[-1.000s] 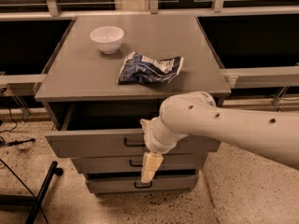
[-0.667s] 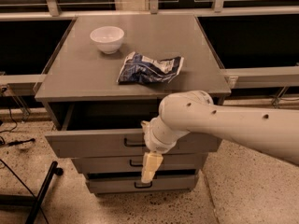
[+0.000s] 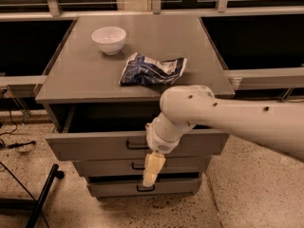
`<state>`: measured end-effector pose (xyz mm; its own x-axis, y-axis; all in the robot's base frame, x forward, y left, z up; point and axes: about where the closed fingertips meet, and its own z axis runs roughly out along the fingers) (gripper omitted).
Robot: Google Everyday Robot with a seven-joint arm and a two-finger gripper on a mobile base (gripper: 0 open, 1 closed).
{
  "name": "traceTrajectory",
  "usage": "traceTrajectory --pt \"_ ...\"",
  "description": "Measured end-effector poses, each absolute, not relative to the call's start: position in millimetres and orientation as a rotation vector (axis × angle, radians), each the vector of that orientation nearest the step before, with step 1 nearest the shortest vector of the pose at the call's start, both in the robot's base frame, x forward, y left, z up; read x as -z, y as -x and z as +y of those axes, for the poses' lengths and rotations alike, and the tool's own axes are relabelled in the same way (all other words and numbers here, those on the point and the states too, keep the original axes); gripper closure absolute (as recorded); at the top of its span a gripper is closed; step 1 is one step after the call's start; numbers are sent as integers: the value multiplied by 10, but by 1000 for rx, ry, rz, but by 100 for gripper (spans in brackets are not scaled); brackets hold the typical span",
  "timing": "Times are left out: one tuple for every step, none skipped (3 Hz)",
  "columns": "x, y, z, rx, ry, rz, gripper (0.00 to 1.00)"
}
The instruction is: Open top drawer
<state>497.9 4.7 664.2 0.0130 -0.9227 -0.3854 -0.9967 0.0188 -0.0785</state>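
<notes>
Top drawer [image 3: 95,146] pulled partway out just under the top of the grey cabinet [image 3: 80,77], gripper [image 3: 153,169] hanging pointed down before the cabinet's front, just below that drawer's handle [image 3: 134,147], fully open.

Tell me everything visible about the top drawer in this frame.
The top drawer is matte grey and wide, with a small black bar handle near its centre. It stands pulled out, its dark inside showing under the cabinet top. The arm crosses part of its front; the gripper hangs below it, before the lower drawers. Contact cannot be told.
</notes>
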Motion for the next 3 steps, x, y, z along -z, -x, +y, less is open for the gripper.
traceTrajectory --pt "-6722 -4854 -2 -350 1953 2026 0" --pt "-6761 -4714 -57 -393 1941 2077 0" --pt "-6758 -4587 -94 -449 1945 2131 0"
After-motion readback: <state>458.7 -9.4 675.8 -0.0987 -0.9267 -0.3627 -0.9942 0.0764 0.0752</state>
